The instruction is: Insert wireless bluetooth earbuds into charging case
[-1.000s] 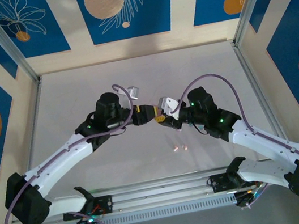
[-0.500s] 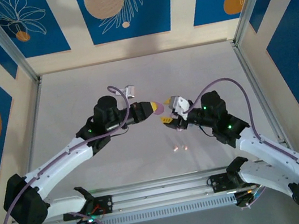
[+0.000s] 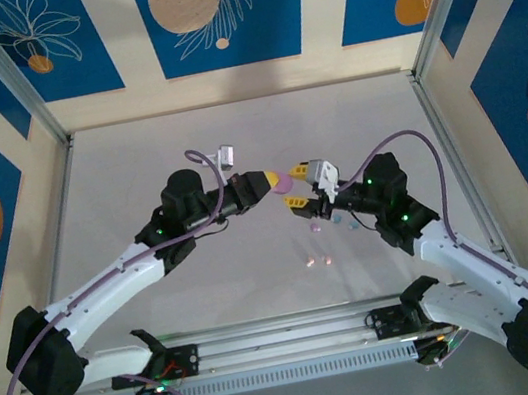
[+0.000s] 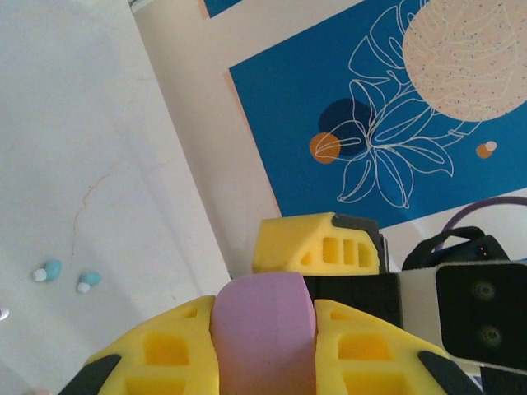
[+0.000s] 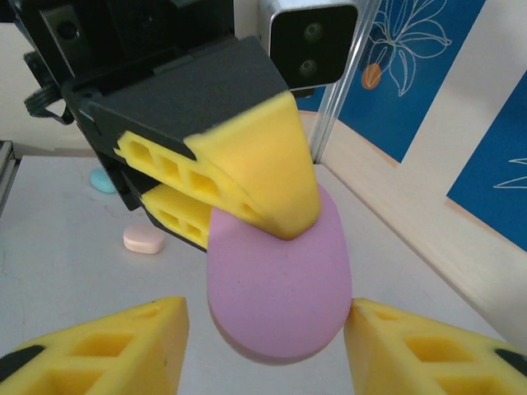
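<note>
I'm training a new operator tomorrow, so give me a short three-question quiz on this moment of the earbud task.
1. True or false: the left gripper is shut on the purple case.
2. Pick one. In the right wrist view, the right gripper is: A) shut on the case; B) open, with a finger on each side of the case; C) shut on a peach bud.
3. Fill in: in the left wrist view, the two earbuds lying on the table are light ____.

Key: 1 true; 2 B; 3 blue.
</note>
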Robot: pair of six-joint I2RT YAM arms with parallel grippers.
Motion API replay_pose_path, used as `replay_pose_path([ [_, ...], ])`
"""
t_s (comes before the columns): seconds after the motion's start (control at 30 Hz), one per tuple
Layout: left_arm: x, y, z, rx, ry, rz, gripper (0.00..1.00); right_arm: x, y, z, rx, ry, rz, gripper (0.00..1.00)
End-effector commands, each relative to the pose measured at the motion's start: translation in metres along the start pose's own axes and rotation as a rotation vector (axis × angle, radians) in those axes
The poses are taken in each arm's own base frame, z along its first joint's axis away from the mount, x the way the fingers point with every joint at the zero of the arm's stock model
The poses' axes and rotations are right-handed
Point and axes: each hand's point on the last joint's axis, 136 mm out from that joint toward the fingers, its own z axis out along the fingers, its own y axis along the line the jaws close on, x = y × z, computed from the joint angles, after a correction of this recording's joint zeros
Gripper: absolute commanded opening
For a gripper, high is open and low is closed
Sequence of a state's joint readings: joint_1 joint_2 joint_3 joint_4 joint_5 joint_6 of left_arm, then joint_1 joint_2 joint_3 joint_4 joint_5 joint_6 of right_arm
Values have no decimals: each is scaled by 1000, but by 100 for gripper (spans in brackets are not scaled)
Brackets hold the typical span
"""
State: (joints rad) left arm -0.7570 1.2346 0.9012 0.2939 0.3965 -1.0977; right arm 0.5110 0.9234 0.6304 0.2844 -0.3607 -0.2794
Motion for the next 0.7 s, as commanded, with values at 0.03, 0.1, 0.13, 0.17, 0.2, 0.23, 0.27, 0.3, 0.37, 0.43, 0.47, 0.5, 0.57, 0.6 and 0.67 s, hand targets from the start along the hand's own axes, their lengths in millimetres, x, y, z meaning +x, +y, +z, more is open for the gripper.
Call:
replay_pose_path([
  [0.03, -4, -23, -3, 76, -1, 17, 4, -27, -2, 3, -33, -69, -28, 48],
  [0.1, -4, -23, -4, 75, 1, 16, 4, -29, -1, 3, -45, -81, -27, 47],
  [0.13, -4, -22, -4, 73, 1, 15, 4, -30, 0, 3, -51, -86, -24, 48],
  [0.17, -4, -21, -4, 70, -1, 15, 4, -31, 0, 3, -54, -87, -21, 48],
  [0.2, -3, -19, -3, 66, -1, 13, 4, -31, 0, 4, -55, -87, -19, 48],
  [0.23, -3, -19, -4, 67, -3, 13, 4, -30, -1, 3, -52, -85, -17, 47],
  [0.27, -3, -20, -4, 69, -1, 13, 4, -30, -1, 3, -52, -83, -16, 45],
  [0.3, -3, -20, -4, 69, -1, 14, 4, -29, -1, 3, -54, -81, -14, 43],
  [0.37, -3, -19, -4, 66, 0, 16, 5, -29, 1, 3, -65, -83, -6, 39],
  [0.43, -3, -19, -4, 64, 0, 21, 8, -30, 3, 2, -86, -83, 4, 37],
  [0.47, -3, -18, -4, 62, -1, 27, 10, -30, 5, 1, -102, -78, 10, 35],
  [0.5, -2, -18, -4, 61, 0, 36, 14, -30, 8, 1, -124, -72, 19, 34],
  [0.57, -2, -18, -5, 56, 5, 63, 29, -29, 15, 0, -170, -57, 42, 33],
  [0.6, -1, -18, -6, 49, 5, 87, 41, -28, 18, 0, -192, -46, 61, 32],
  [0.67, -1, -19, -10, 38, 3, 161, 50, -26, 22, -1, -220, -22, 100, 31],
])
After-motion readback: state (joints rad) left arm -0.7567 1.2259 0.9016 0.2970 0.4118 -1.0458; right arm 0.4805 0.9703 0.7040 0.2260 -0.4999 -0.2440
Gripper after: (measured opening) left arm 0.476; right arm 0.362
